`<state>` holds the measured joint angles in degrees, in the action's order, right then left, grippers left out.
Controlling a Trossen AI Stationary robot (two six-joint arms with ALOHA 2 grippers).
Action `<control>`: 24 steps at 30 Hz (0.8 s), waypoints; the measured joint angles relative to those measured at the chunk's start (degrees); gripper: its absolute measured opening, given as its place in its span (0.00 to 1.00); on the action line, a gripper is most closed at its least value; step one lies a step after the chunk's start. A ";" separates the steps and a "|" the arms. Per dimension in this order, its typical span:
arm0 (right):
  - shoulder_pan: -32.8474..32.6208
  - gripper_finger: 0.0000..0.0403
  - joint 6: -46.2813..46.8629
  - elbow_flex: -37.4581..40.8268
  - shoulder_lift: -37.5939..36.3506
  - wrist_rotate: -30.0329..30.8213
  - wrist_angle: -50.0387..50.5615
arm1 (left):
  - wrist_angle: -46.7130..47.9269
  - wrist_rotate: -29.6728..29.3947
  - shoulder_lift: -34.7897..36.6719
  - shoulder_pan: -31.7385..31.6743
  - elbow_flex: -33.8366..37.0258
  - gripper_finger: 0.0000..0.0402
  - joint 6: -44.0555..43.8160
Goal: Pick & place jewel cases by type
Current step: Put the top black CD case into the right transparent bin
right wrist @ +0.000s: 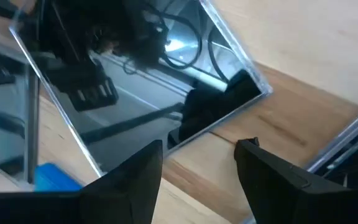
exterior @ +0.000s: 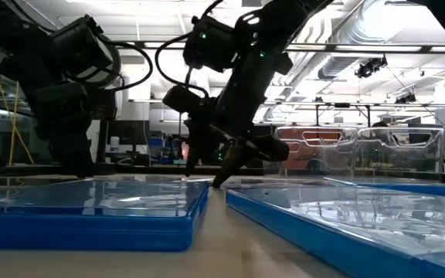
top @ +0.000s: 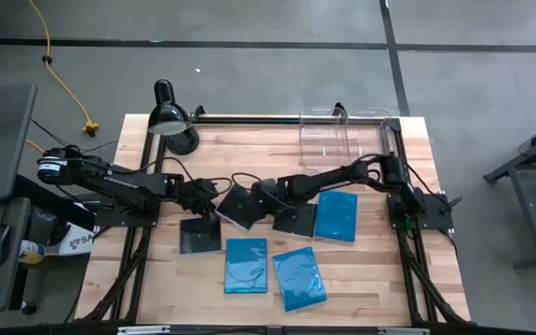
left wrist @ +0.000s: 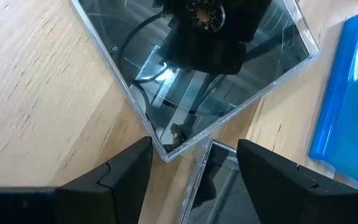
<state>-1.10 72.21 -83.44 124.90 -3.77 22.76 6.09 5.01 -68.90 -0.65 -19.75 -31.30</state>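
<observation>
Both grippers converge on the middle black jewel case (top: 240,205) at table centre: left gripper (top: 214,198) spread at its nine o'clock corner, right gripper (top: 261,194) spread at three o'clock, likely steadying it for pickup

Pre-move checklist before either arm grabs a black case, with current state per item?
1. Left gripper open: ok, fingers spread at the corner of the middle black case.
2. Right gripper open: ok, fingers apart over an edge of a black case, nothing between them.
3. Case held by either gripper: not ok, none held yet.
4. All six cases on the table: ok, three black, three blue.
5. Arms apart: not ok, both grippers crowd the same middle case.
6. Clear bins free to receive cases: ok, they stand empty.
</observation>
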 joint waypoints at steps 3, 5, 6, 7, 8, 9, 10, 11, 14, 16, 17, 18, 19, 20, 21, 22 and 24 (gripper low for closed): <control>-0.76 0.49 4.11 0.00 0.05 2.83 -0.59 | 0.02 0.21 0.00 -0.04 0.00 0.59 1.36; -1.14 0.49 6.71 0.00 0.05 5.01 -0.64 | 0.02 0.19 0.00 -0.04 0.00 0.59 1.74; -1.28 0.49 7.96 0.00 0.06 5.77 -0.69 | 0.02 0.15 0.00 -0.04 0.00 0.59 2.24; -1.44 0.49 9.10 0.00 0.07 6.56 -0.76 | 0.02 -0.05 0.00 -0.04 0.00 0.59 2.71; -1.57 0.49 10.07 0.00 0.08 7.56 -0.85 | 0.02 -0.52 0.00 -0.04 0.00 0.59 3.05; -1.75 0.49 10.97 0.00 0.09 8.48 -0.97 | 0.02 -1.05 0.00 -0.02 0.00 0.59 3.41; -1.89 0.49 11.88 0.00 0.09 9.53 -1.03 | 0.02 -1.48 0.00 -0.02 0.00 0.59 3.88; -2.00 0.49 12.64 0.00 0.09 10.42 -1.09 | 0.02 -1.88 0.00 -0.02 0.00 0.59 4.16; -2.28 0.49 14.01 0.00 0.11 11.98 -1.16 | -0.01 -2.67 -0.02 -0.02 0.00 0.59 5.09; -2.28 0.49 15.27 0.00 0.13 12.56 -1.21 | -0.02 -2.92 -0.03 -0.02 0.00 0.59 6.20; -2.22 0.49 15.69 0.00 0.13 12.67 -1.42 | -0.03 -3.10 -0.04 -0.02 0.00 0.59 6.77; -2.15 0.49 15.86 0.00 0.13 12.74 -1.69 | -0.16 -3.37 -0.04 -0.02 0.00 0.59 7.18; -2.07 0.49 15.86 0.00 0.13 12.79 -1.99 | -0.34 -3.66 -0.03 -0.02 0.00 0.59 7.40; -1.92 0.49 15.80 0.00 0.16 12.88 -2.41 | -0.52 -3.88 -0.04 -0.02 0.00 0.59 7.51; -1.78 0.49 15.50 0.00 0.20 12.92 -2.96 | -0.73 -4.04 -0.04 -0.02 0.00 0.59 7.51; -1.67 0.49 15.21 0.00 0.20 12.96 -3.51 | -1.09 -4.11 -0.04 -0.02 0.00 0.59 7.51; -1.54 0.49 15.06 0.00 0.20 13.10 -4.19 | -2.28 -4.14 -0.07 -0.04 0.09 0.59 7.21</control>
<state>-2.64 87.27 -83.44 125.10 9.33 18.58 3.81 0.86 -68.97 -0.69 -19.66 -24.09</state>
